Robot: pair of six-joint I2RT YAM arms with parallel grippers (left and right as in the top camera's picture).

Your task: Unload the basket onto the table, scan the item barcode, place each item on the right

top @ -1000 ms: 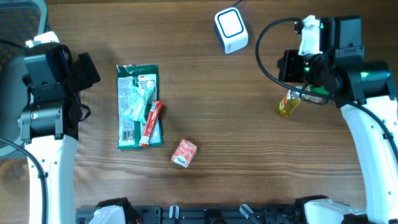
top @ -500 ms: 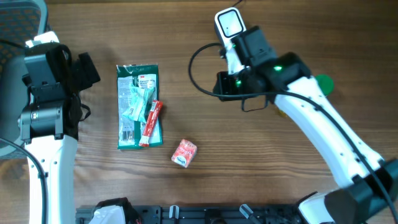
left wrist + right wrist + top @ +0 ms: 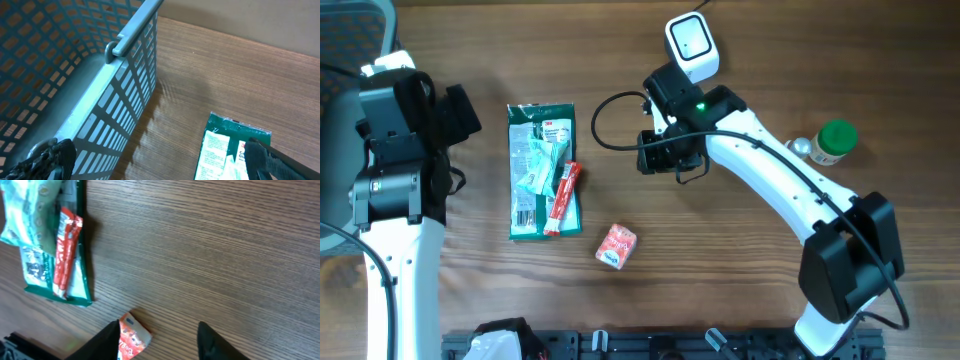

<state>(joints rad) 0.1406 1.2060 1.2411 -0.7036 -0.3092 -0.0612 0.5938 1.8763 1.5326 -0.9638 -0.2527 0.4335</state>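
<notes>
1. The right gripper (image 3: 159, 341) is held open over the worktop (image 3: 225, 240); the small red packet and bare wood are seen between its fingers.
2. The left gripper (image 3: 160, 162) is spread wide with nothing held, and a blue mesh basket (image 3: 75, 75) is seen close beside it.
3. The white scanner (image 3: 691, 46) is placed at the far edge, near the right arm's wrist.
4. The green-capped bottle (image 3: 828, 143) is found on the worktop to the right of the scanner, apart from both grippers.
5. A green packet (image 3: 535, 150) is laid at the left with a red stick (image 3: 563, 197) on it.
6. A small red packet (image 3: 617, 246) is set nearby.
</notes>
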